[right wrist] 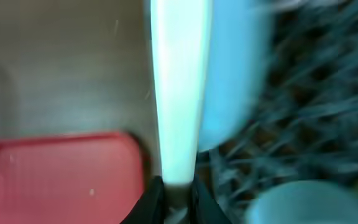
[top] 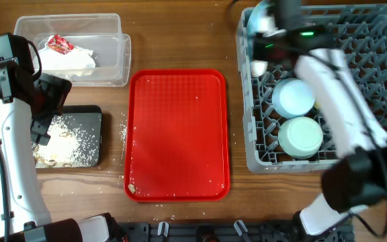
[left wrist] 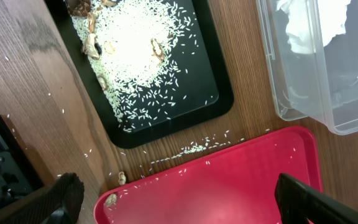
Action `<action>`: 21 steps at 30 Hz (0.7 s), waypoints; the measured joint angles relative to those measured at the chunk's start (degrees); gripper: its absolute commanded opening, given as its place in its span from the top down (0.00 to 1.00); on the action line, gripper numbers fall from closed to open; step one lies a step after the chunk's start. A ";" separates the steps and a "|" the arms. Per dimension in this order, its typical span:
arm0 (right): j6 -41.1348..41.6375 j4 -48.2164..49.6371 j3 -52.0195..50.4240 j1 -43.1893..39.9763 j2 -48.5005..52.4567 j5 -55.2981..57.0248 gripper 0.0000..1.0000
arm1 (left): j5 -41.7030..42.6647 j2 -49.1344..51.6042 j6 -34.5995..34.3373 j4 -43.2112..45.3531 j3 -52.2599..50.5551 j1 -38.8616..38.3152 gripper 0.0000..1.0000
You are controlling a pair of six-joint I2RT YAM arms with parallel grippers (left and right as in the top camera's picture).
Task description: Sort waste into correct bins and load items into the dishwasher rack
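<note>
Light blue plate point(right wrist: 178, 93): edge-on, blurred, at 11 o'clock corner of dishwasher rack point(top: 261, 161). White utensil: pinched tight by right gripper. In rack: light blue bowl point(top: 293, 96), pale green bowl point(top: 301, 136) at its 6 o'clock. Left gripper point(left wrist: 178, 190): fingers spread wide, nothing between them. Black tray point(top: 89, 114) with pale crumbs point(left wrist: 135, 37) and food scraps point(left wrist: 157, 51) at 9 o'clock of red serving tray point(top: 180, 134); clear tub point(top: 113, 27) with napkins point(top: 69, 60), wrapper point(top: 60, 44) at 10 o'clock.

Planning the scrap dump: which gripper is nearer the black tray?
Left. The left gripper hangs over the black tray's left edge, jaws open. The right gripper is far across the red tray, over the dishwasher rack's far left corner, shut on a white utensil.
</note>
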 measured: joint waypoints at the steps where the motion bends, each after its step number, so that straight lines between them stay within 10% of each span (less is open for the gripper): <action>1: -1.20 0.37 0.02 -2.08 -1.09 -0.39 0.86 | 0.00 0.00 0.00 -0.02 0.00 0.00 0.00; 21: -16.06 14.53 0.22 -14.53 11.89 5.70 0.82 | 0.00 0.00 0.00 -0.02 0.00 0.00 0.00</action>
